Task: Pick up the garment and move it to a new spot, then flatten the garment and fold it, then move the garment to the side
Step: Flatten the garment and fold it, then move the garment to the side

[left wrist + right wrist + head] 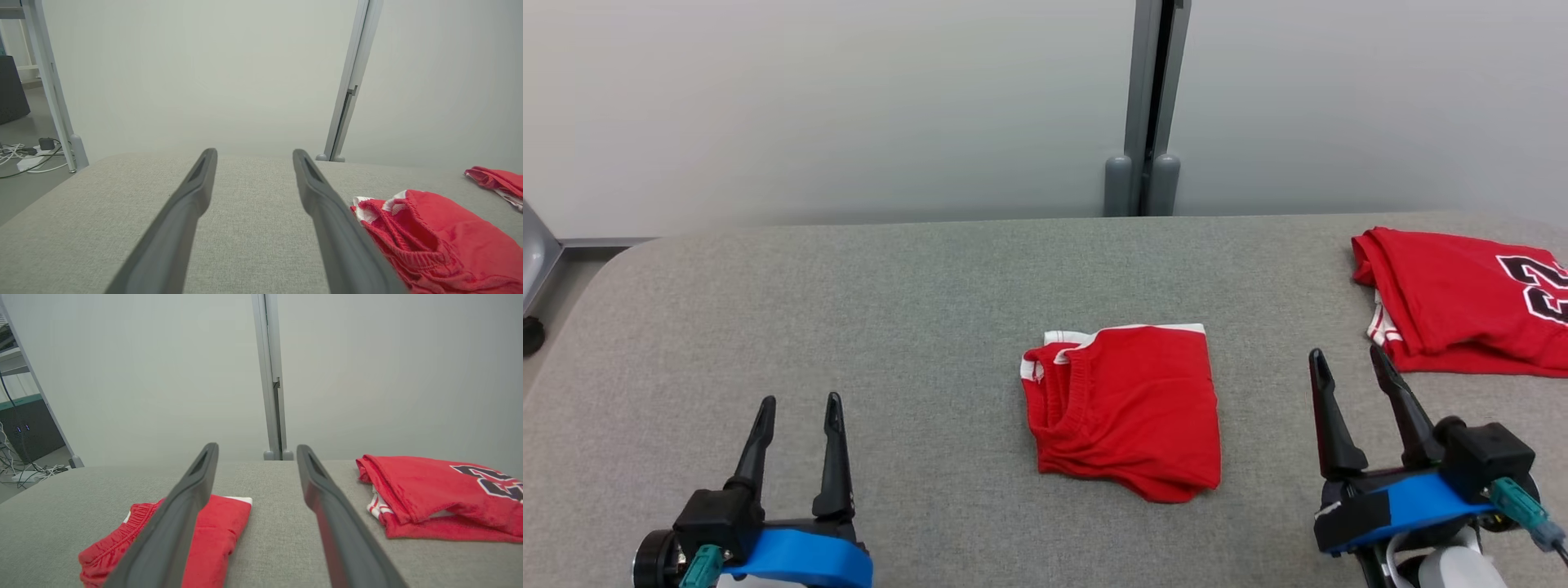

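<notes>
Closest to the robot, the left pincer [800, 400] sits low on the left. Its two dark fingers are spread wide, with just gray desk [849, 310] between them. The right pincer [1347, 353] sits low on the right. Its fingers are spread wide too, and they lean a little to the left.

A bit farther back, between the two pincers, the red shorts [1135, 408] lie on the desk. They are folded into a small square. The stretchy waist is on the left side, and there is a white stripe along the far edge.

Past the right pincer, at the right edge of the desk, lies a folded red shirt [1454, 302] with dark numbers on it.

Behind the desk is a pale wall [768, 98] with a gray post [1147, 106].
</notes>
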### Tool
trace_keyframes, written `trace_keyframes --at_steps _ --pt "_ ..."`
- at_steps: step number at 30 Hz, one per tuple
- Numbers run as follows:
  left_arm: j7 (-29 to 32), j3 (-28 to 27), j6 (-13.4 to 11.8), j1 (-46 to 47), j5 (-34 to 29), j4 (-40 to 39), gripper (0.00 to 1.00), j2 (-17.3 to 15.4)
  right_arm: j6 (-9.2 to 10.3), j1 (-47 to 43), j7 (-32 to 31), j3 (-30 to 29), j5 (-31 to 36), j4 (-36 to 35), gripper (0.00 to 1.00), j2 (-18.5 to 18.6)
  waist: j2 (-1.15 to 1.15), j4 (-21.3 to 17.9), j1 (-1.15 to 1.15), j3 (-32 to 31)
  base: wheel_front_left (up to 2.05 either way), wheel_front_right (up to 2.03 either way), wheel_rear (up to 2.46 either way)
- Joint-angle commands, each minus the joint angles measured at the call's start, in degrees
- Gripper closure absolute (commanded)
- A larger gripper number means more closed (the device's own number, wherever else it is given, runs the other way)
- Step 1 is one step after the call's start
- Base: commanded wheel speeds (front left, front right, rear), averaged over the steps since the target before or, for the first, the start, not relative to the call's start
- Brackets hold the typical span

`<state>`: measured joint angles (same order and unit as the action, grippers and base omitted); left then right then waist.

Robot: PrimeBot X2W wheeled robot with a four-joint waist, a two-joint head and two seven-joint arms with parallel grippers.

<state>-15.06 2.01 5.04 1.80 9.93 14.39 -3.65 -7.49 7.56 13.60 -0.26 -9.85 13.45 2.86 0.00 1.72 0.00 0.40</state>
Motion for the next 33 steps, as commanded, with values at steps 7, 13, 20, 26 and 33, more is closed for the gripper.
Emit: trace_keyframes --at_steps 7,13,20,26,33 --pt "-0.11 0.86 -0.45 -1.28 -1.40 -0.33 0.00 -1.11 -0.01 -5.90 -2.93 -1.60 -0.62 -5.85 0.00 0.08 0.00 -0.68 0.00 -1.31 0.00 0.00 0.00" --pt "1.17 1.04 -1.20 -1.44 -1.41 -1.36 0.00 -1.48 -0.01 -8.94 -4.74 -2.11 -1.03 -8.37 0.00 0.08 0.00 0.17 0.00 -1.87 0.00 0.00 0.00" --pt "2.71 1.27 -2.08 -2.49 -1.29 -3.47 0.00 -1.92 -0.01 -10.79 -7.02 -2.51 -0.56 -10.88 0.00 0.08 0.00 1.00 0.00 -1.91 0.00 0.00 0.00" --pt "2.99 1.38 -2.41 -2.83 -0.95 -4.21 0.00 -2.20 -0.01 -11.13 -8.15 -2.89 -0.27 -11.74 0.00 0.08 0.00 1.40 0.00 -1.70 0.00 0.00 0.00" --pt "3.00 1.44 -2.72 -2.80 -0.45 -4.39 0.00 -2.46 -0.01 -11.03 -8.61 -2.93 -0.68 -11.50 0.00 0.08 0.00 1.53 0.00 -1.34 0.00 0.00 0.00"
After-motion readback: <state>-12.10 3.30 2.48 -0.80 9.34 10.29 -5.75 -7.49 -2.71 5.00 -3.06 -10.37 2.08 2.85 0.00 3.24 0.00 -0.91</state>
